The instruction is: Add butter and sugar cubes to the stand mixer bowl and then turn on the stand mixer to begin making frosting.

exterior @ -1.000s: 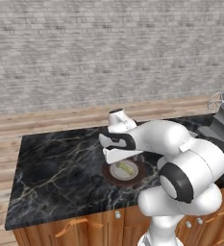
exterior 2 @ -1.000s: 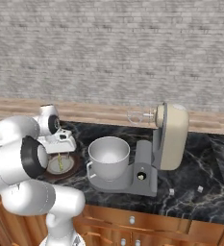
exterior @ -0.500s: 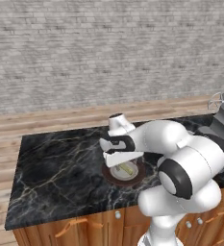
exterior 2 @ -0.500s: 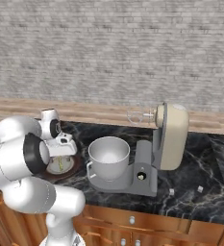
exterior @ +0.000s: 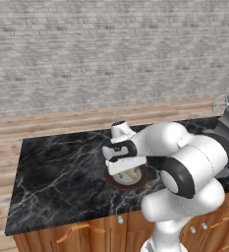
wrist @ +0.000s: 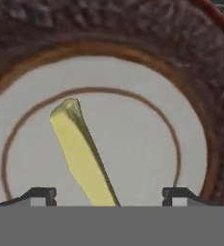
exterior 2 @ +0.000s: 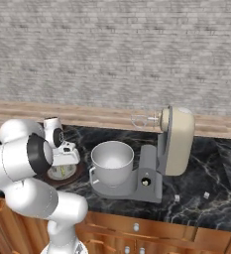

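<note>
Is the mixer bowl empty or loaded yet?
Empty. The right base view shows the stand mixer bowl with a bare interior; the butter lies on the plate.

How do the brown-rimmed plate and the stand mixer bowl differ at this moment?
The plate is flat and shallow with a brown rim; the stand mixer bowl is deep, plain grey-white, with a side handle. The plate holds the butter; the bowl looks empty. The plate lies on the counter; the bowl sits on the stand mixer base. Both are round.
</note>
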Available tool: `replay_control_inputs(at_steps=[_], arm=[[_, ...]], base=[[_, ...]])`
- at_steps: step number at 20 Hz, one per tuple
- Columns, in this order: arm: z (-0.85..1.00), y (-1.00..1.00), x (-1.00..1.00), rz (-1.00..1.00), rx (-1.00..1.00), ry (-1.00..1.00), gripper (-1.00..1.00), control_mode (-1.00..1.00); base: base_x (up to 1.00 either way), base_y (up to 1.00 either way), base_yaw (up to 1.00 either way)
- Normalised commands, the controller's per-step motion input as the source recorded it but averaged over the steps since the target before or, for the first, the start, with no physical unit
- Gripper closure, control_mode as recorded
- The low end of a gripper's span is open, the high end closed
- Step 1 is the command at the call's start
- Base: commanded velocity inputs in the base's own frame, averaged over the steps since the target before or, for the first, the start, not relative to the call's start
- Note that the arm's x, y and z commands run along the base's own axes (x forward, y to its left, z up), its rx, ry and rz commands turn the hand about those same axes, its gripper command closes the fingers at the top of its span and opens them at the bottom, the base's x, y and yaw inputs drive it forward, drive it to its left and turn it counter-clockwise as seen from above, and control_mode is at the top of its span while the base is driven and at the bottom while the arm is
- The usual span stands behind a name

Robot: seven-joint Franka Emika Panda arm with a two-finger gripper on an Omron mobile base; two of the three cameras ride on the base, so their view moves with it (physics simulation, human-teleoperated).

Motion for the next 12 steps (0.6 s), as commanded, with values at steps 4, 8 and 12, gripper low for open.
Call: replay_control_inputs(at_steps=[4,8,12], arm=[[-0.13,0.0,0.0,0.0,0.0,-0.01,1.0,-1.0],[0.0,0.0,-0.16,0.0,0.0,-0.09,1.0,-1.0],[0.0,-0.02,-0.19,-0.02,-0.01,-0.07,1.0,-1.0]], base=[[0.0,0.0,0.0],[0.0,0.0,0.0],[0.0,0.0,0.0]])
